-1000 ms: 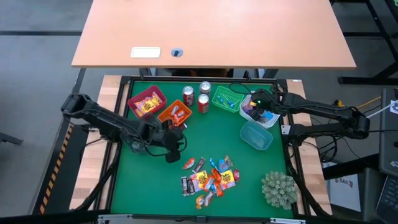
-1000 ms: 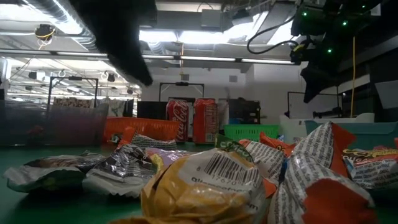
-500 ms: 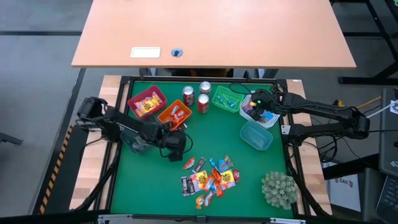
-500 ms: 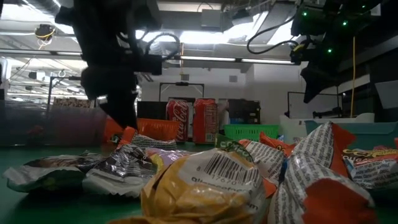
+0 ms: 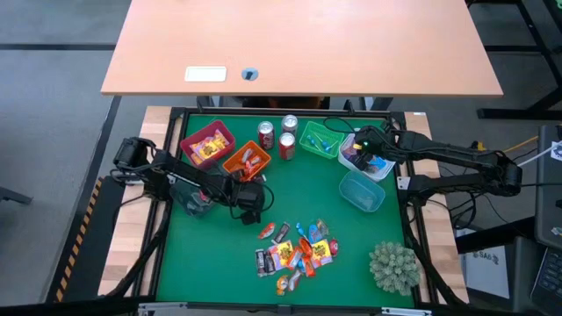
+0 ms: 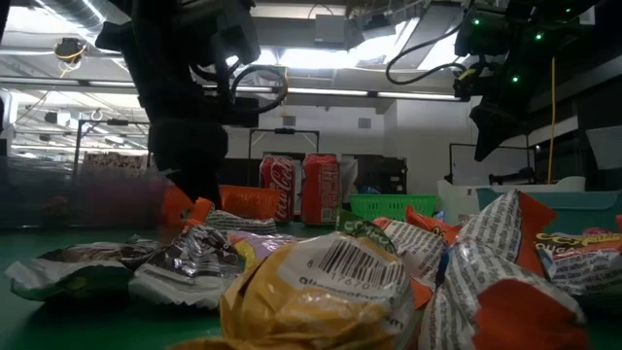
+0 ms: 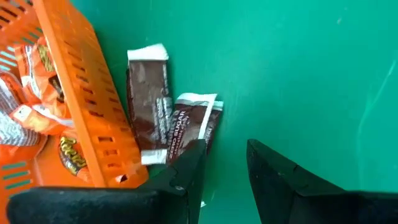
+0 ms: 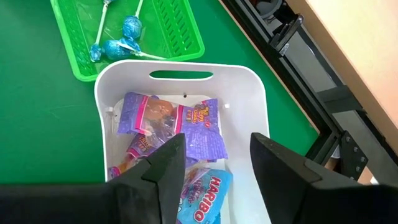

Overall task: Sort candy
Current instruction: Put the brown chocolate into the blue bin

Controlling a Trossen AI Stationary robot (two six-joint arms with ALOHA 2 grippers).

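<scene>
Two brown wrapped candies (image 7: 148, 99) (image 7: 189, 121) lie flat on the green mat against the outside of the orange basket (image 7: 74, 93). My left gripper (image 7: 225, 148) is open and low over the mat just beside them, also seen in the high view (image 5: 249, 204). A pile of mixed candy (image 5: 299, 250) lies at the mat's near middle. My right gripper (image 8: 217, 149) hangs open above the white bin (image 8: 124, 81), which holds purple and blue candy bags (image 8: 186, 127); the high view shows this gripper at the far right (image 5: 363, 147). My left gripper comes slanting down from the table's left side. One fingertip (image 7: 194, 155) stands over the near end of the second brown candy (image 7: 198, 134). I cannot tell whether it touches. The other finger stands over bare mat.
A red basket (image 5: 208, 143), a green basket with blue lollipops (image 5: 319, 138), two red soda cans (image 5: 277, 136) and a silver one stand along the far side. A clear blue tub (image 5: 362, 191) sits at the right, a spiky plant ball (image 5: 392, 267) at the near right corner.
My left gripper has come down toward the mat beside the orange basket and tipped more steeply downward; it is still moving. Its fingers have stayed apart.
</scene>
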